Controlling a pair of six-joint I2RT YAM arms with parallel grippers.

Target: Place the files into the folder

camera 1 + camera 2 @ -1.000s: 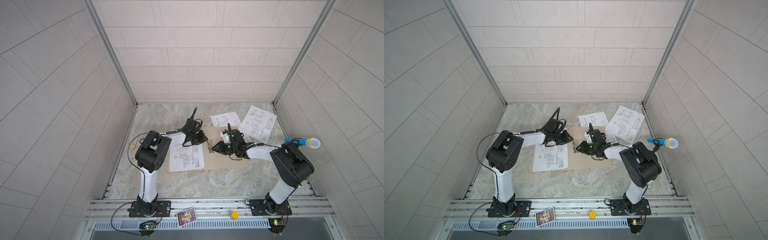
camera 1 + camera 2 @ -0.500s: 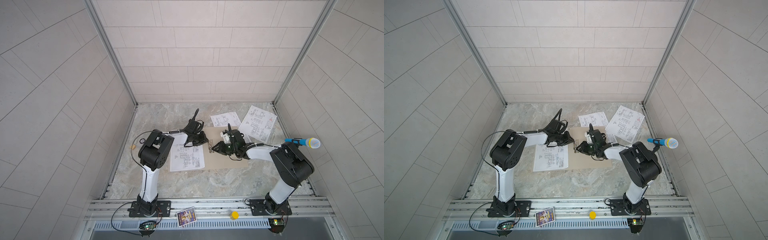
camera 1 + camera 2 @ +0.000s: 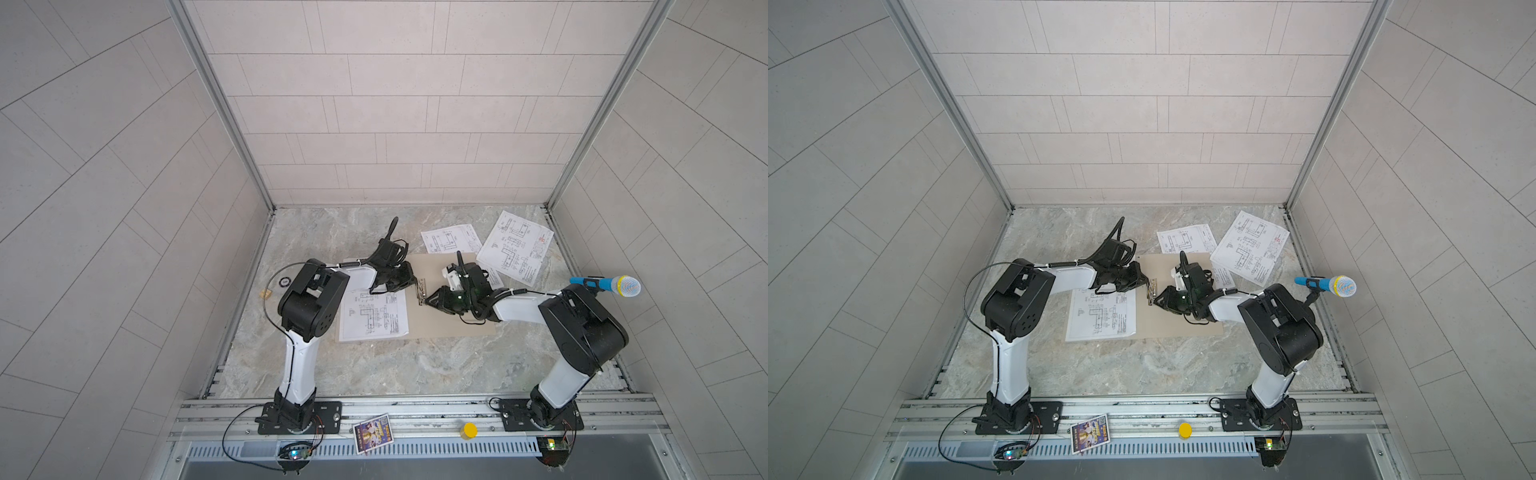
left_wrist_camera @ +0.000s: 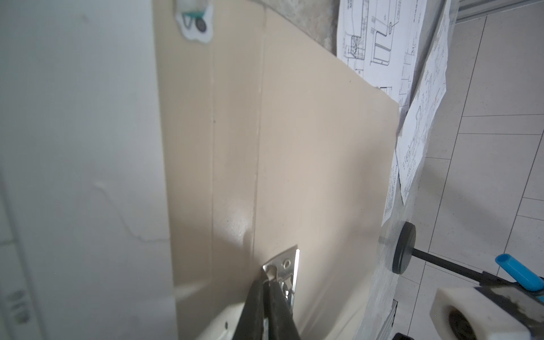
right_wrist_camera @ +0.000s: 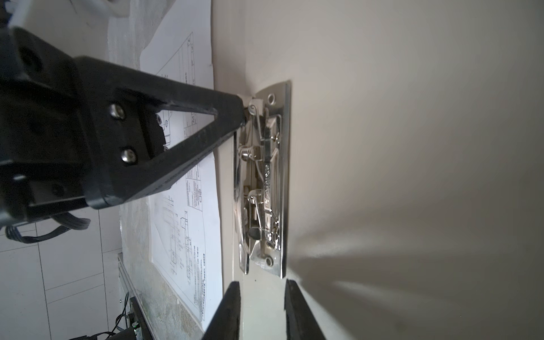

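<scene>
The tan folder [image 3: 457, 320] [image 3: 1187, 322] lies open and flat mid-floor, its silver clip [image 3: 422, 289] [image 5: 262, 182] along the left edge. My left gripper [image 3: 414, 281] [image 4: 266, 282] is shut on the wire end of the clip [image 4: 284, 265], and its fingertips [image 5: 240, 113] show in the right wrist view. My right gripper [image 3: 424, 300] [image 5: 262, 287] stands open just short of the clip's other end, holding nothing. One file [image 3: 372, 313] lies left of the folder. A second file [image 3: 451, 239] lies behind the folder. A third file [image 3: 515, 249], with a red mark, lies back right.
A blue microphone [image 3: 619, 286] on a black stand rises by the right wall. A colourful card [image 3: 372, 432] and a yellow cap [image 3: 470, 430] sit on the front rail. A small black ring [image 3: 284, 281] lies near the left wall. Tiled walls close in three sides.
My left gripper has closed on the end of the clip after edging toward it. The right gripper has stayed where it was, still open.
</scene>
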